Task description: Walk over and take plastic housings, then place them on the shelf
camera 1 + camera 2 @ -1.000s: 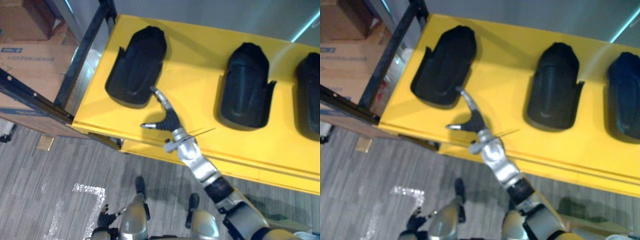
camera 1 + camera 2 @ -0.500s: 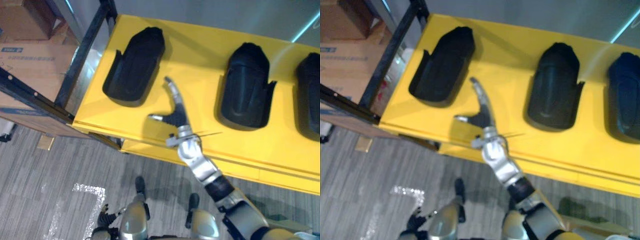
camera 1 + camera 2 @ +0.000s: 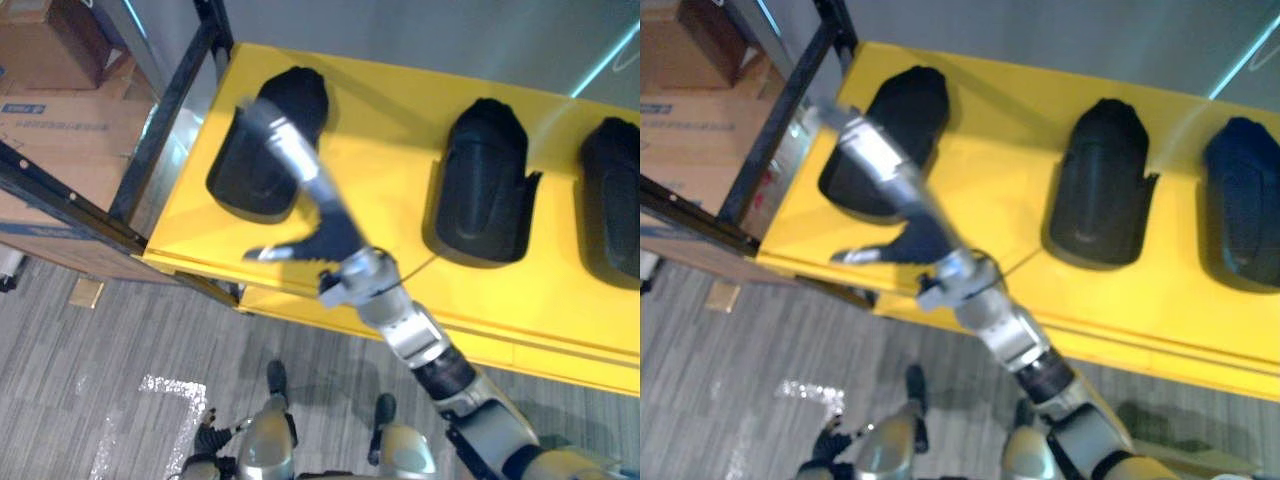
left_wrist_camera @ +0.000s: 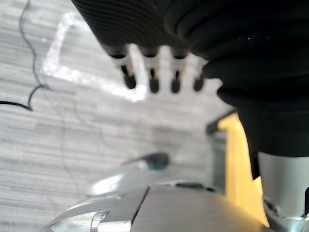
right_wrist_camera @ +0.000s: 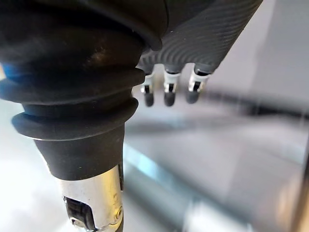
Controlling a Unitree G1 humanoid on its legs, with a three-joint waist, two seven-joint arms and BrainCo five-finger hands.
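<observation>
Left housing [image 3: 240, 170] lies flat on the shelf [image 3: 390, 120], at its left end, near the black post [image 3: 172, 95]. Middle housing [image 3: 483, 185] and right housing [image 3: 612, 200] lie in the same row, well apart from one another. All three have the rounded end pointing away from the robot.

Change:
- One second ago the right hand [image 3: 332, 232] was low on the shelf, fingertips touching the near edge of the left housing.
- Half a second ago the fingers stood just beside that housing, clear of it, and the housing had turned a little.
- Now the hand is lifted off the shelf, up toward the head camera. Its fingers [image 3: 288, 150] are straight and cross in front of the left housing in the eye views, thumb spread to the side.
- The hand holds nothing; the right wrist view shows the same straight, empty fingers.
- The left housing has stayed put since the half-second mark.

Left hand [image 4: 150, 72] hangs over the floor [image 4: 58, 130], fingers straight, empty.

Judgement: the adjusting of the left housing does not look finished, though the piece is released and settled. The right arm appears to be swinging left over the left housing, toward its other side. Three housings are down on the shelf. The swing should stay high enough not to clip the left housing.
</observation>
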